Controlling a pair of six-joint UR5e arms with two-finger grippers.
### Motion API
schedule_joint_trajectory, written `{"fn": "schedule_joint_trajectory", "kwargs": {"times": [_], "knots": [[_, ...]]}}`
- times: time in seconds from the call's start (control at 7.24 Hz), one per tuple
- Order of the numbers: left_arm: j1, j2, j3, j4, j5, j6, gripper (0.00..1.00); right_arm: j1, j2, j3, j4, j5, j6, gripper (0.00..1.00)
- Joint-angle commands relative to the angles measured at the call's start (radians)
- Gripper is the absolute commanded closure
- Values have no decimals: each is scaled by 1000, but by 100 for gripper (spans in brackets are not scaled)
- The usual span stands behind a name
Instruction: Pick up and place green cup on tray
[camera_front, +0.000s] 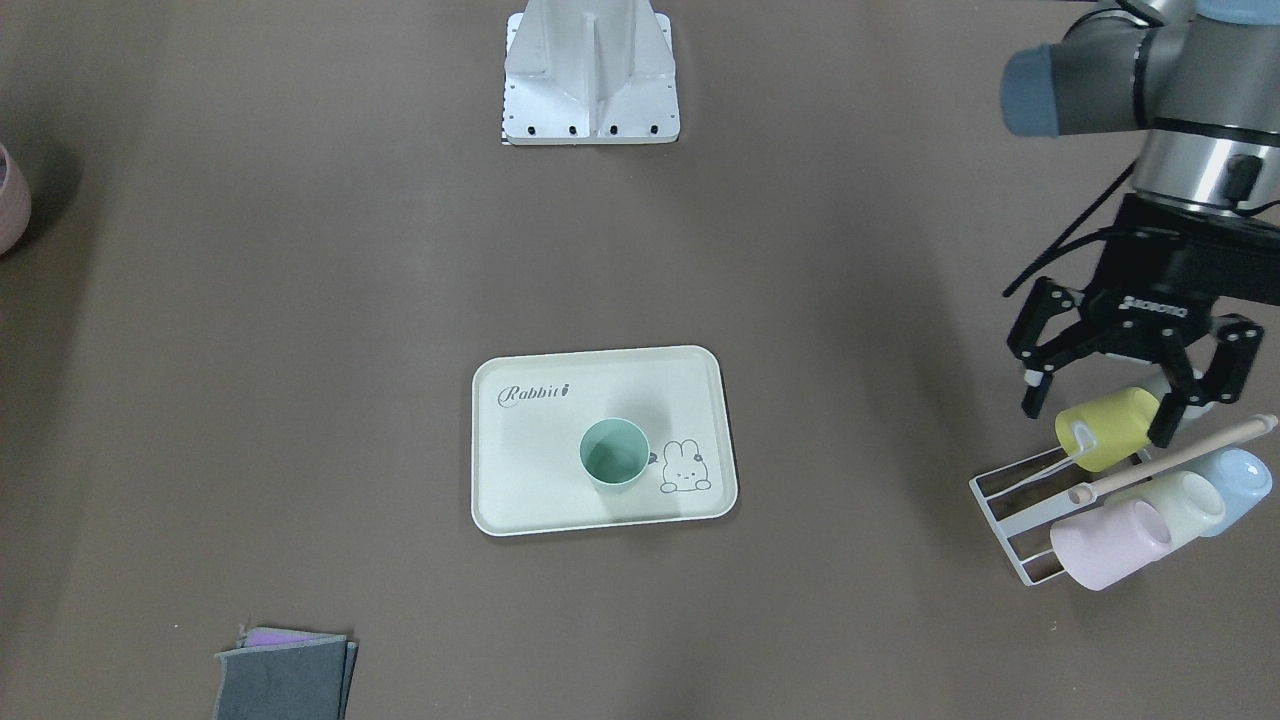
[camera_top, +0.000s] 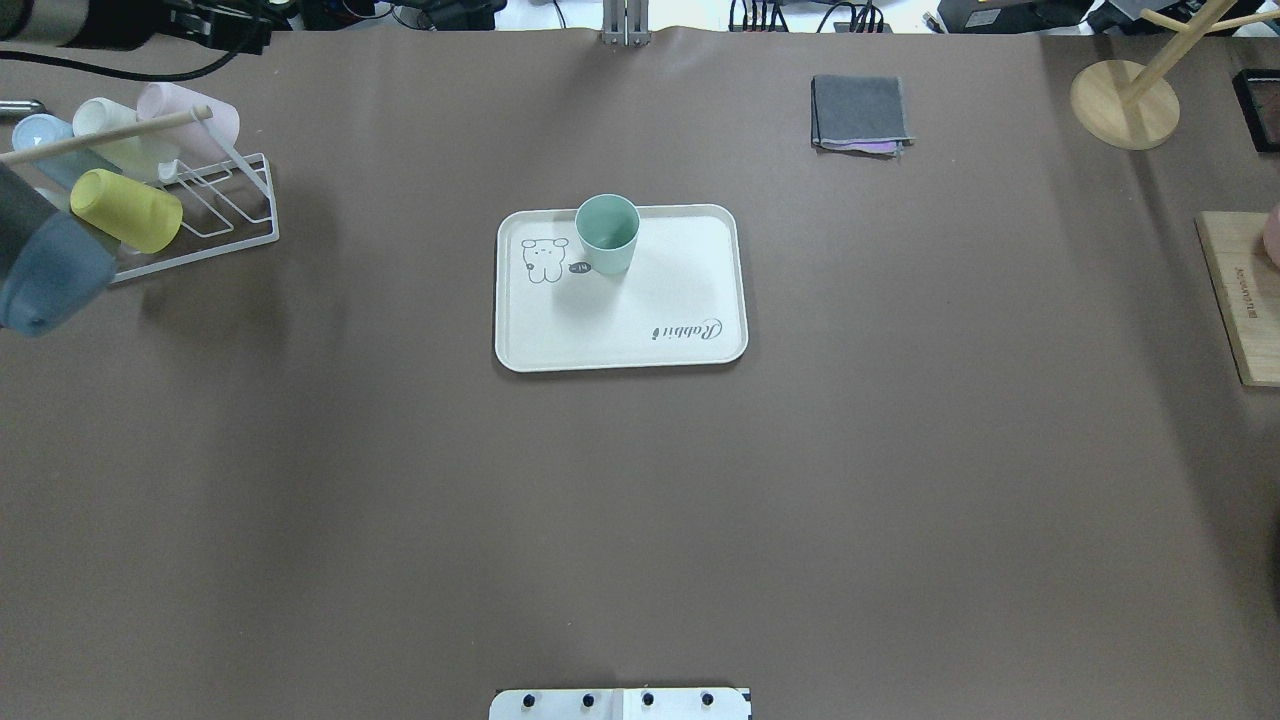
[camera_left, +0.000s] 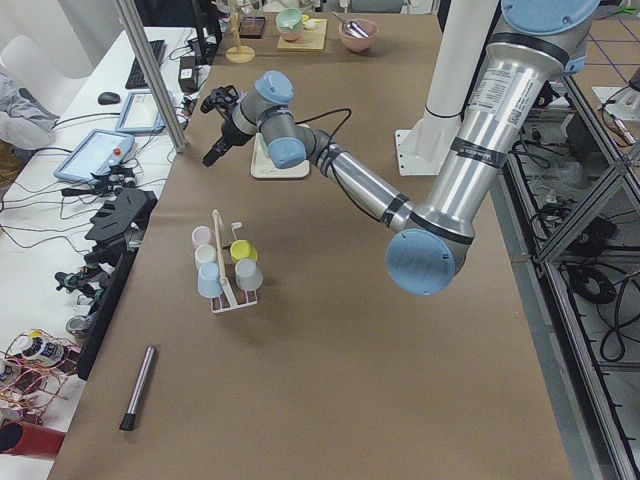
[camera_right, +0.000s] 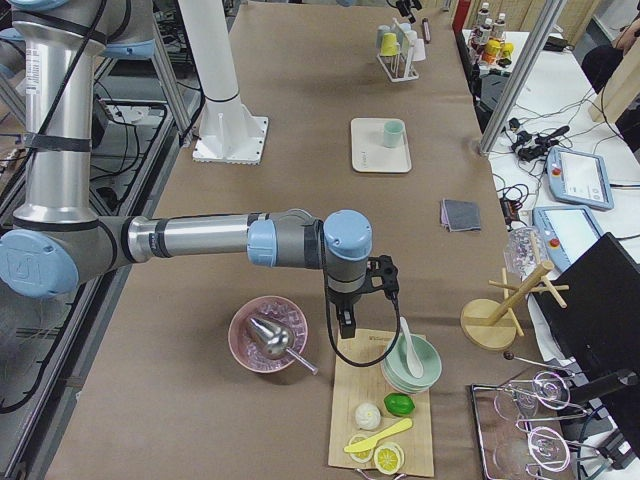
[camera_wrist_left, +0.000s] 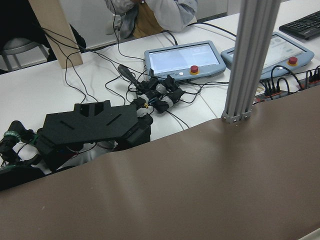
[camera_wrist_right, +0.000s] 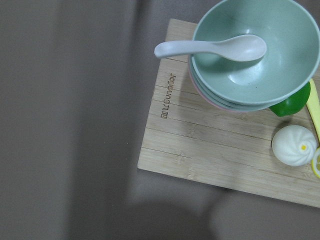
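Green cup (camera_front: 613, 452) stands upright inside the tray (camera_front: 530, 470) at mid-counter, so the placing looks done, which fits the left gripper (camera_front: 1100, 415) hanging spread and empty by the rack (camera_top: 225, 205) at the counter's left end; the right gripper (camera_right: 345, 322), at the right end, is open and empty too.

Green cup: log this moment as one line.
green cup upright on tray | left gripper open, away from tray | right gripper open | placement looks done
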Motion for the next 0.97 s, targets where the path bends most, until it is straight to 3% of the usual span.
{"fn": "schedule_joint_trajectory", "kwargs": {"times": [0.0,0.28,0.55,0.83], "knots": [[-175,55,88,-59,-193,102,3,5,-19,-23,4,-71,5,0],[-321,141,154,-129,-267,136,3,7,-29,-26,4,-80,6,0],[-450,167,335,-122,-508,222,3,22,-45,-15,3,-73,14,0],[-484,247,356,-115,-539,222,3,45,-64,-18,3,-71,15,0]]}}
